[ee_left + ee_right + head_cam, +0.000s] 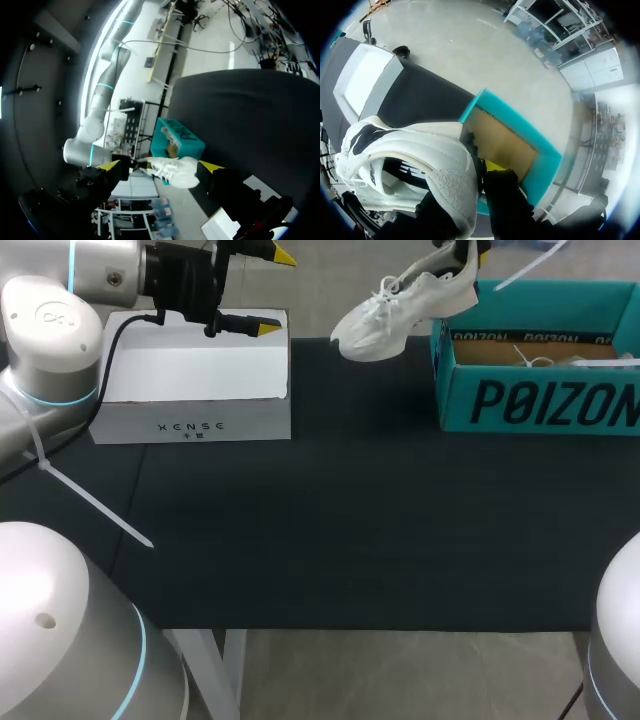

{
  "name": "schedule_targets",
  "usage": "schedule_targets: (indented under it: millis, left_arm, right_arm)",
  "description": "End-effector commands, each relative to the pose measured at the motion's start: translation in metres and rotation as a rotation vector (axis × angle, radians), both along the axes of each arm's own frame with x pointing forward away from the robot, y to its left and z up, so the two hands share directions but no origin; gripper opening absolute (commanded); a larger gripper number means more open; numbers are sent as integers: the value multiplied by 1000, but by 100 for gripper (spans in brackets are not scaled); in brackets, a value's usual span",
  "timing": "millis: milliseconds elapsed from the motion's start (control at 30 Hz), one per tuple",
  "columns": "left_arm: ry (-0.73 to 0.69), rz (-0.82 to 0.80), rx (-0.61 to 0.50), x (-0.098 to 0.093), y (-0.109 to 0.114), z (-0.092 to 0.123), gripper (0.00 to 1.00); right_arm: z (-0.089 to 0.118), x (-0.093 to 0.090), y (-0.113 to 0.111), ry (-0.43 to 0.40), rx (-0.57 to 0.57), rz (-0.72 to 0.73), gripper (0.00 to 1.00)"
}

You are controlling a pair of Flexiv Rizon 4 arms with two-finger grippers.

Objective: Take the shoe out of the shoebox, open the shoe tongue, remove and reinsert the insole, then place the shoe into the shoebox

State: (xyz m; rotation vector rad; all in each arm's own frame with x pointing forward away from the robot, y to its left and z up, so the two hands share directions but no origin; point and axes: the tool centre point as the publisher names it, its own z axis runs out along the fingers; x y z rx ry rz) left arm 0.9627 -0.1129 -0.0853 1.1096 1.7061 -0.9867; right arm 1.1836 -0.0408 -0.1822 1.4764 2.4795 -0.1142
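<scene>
The white sneaker [400,310] hung in the air above the black table [350,530], just beside the teal shoebox [540,405] and outside it; its long axis ran sideways, toe towards the white box [190,370] and tipped slightly down, heel at the shoebox side; the right gripper [466,256] had its fingers pinched on the heel collar; the left gripper [275,292] hovered over the white box, fingers spread wide and holding nothing, well apart from the toe.
</scene>
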Motion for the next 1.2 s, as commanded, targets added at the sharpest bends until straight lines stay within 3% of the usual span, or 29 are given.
schedule_targets:
  millis: [33,100,300,500,767,1200]
  left_arm:
    - [1,-1,4,0,0,0,100]
    - [1,-1,4,0,0,0,100]
    - [1,-1,4,0,0,0,100]
    - [1,-1,4,0,0,0,100]
    - [1,-1,4,0,0,0,100]
    - [1,-1,4,0,0,0,100]
  right_arm:
    - [4,0,0,3,-3,-1,0]
    - [4,0,0,3,-3,-1,0]
    - [8,42,-34,-15,117,-220,0]
    - [19,62,-65,-41,91,-356,0]
    - [23,53,-102,-72,99,-483,0]
    - [-5,20,-159,-109,122,-573,0]
